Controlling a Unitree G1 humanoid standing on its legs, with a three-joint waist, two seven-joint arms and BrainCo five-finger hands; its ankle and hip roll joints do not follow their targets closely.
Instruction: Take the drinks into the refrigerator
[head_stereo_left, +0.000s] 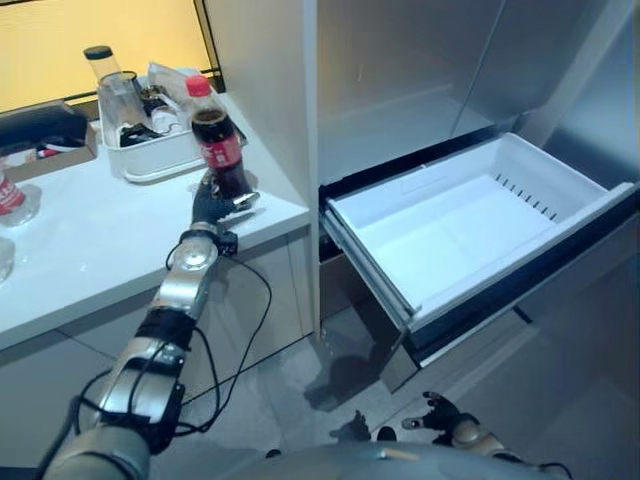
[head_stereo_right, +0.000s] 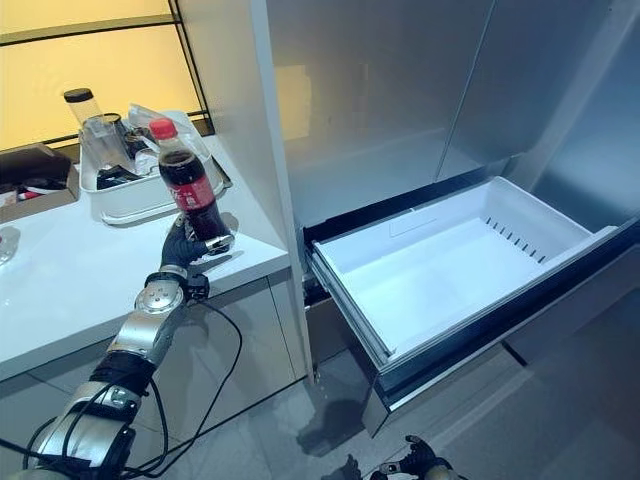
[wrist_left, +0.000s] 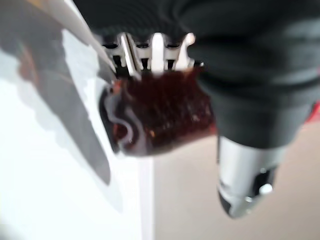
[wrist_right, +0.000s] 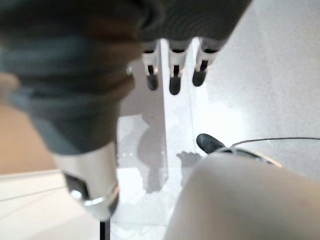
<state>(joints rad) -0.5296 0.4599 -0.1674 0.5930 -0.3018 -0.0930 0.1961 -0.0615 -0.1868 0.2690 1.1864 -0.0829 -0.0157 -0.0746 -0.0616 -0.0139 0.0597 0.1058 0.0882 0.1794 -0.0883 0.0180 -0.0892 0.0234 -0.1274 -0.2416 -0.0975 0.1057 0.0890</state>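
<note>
- White worktop (head_stereo_left: 90, 240) fills the 9 o'clock side of the head views, and the grey fridge (head_stereo_right: 400, 90) stands at 1 o'clock.
- One fridge drawer (head_stereo_left: 470, 225) is pulled out at 3 o'clock. It is white inside and has nothing in it.
- The left hand (head_stereo_left: 213, 203) is open around a cola bottle (head_stereo_left: 218, 140) with a red cap, at the worktop's edge nearest the fridge.
- Its fingers (wrist_left: 155, 50) are spread open beside the bottle's lower part. The bottle stands almost straight up.
- I cannot tell if the bottle's bottom is touching the worktop or is lifted a bit.
- In the left wrist view the bottle is just a dark brown blur.
- A white tray (head_stereo_left: 150, 150) sits behind the bottle at 11 o'clock. It has a clear jar (head_stereo_left: 115, 90) with a dark lid and some other bits that are hard to make out.
- Another bottle (head_stereo_left: 12, 198) with a red label is cut off at 9 o'clock.
- The right hand (head_stereo_left: 445, 418) hangs low at 5 o'clock over the grey floor (wrist_right: 260, 75). Its fingers (wrist_right: 175, 80) are loose and hold nothing.
</note>
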